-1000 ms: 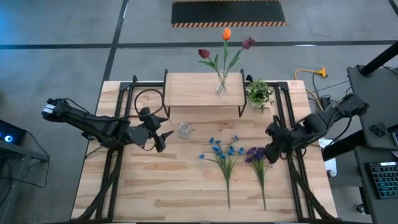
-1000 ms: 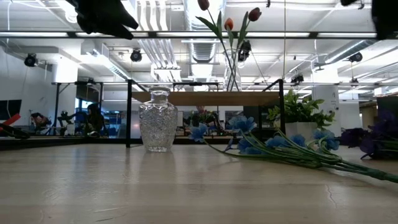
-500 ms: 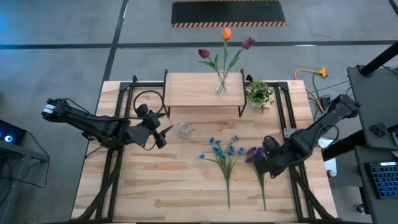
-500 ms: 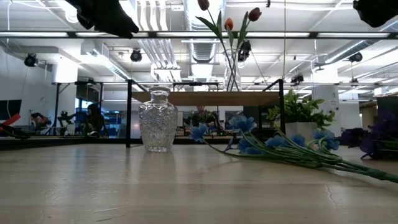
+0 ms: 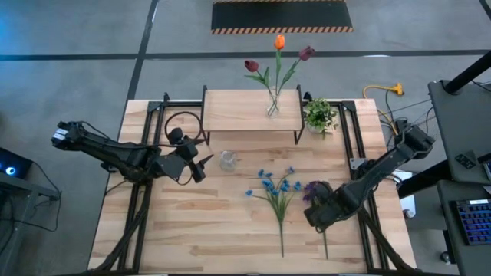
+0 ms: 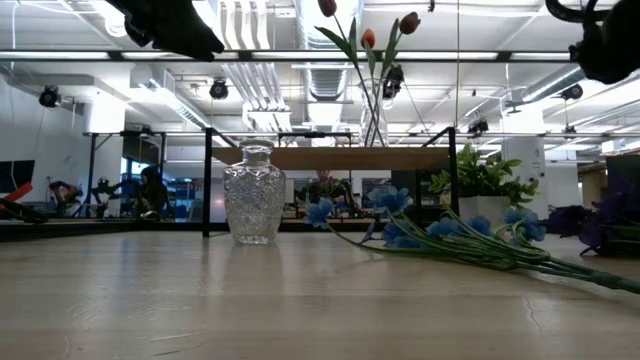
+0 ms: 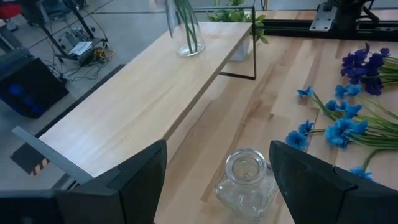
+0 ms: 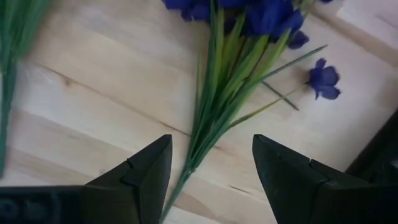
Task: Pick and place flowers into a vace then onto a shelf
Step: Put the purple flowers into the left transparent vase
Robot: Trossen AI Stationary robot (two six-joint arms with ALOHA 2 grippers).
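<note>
Purple bunch lies slender-stemmed between the right end effector's spread dark fingers

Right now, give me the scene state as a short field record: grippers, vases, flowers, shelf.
left gripper: open, just short of the empty vase, above the table
right gripper: open, over the purple bunch stems, not gripping
empty vase: upright on the table, in front of the shelf
tulip vase: on the shelf, holds three tulips
blue bunch: flat on the table, centre
purple bunch: flat on the table, right of the blue bunch
potted plant: on the table by the shelf's right end
</note>
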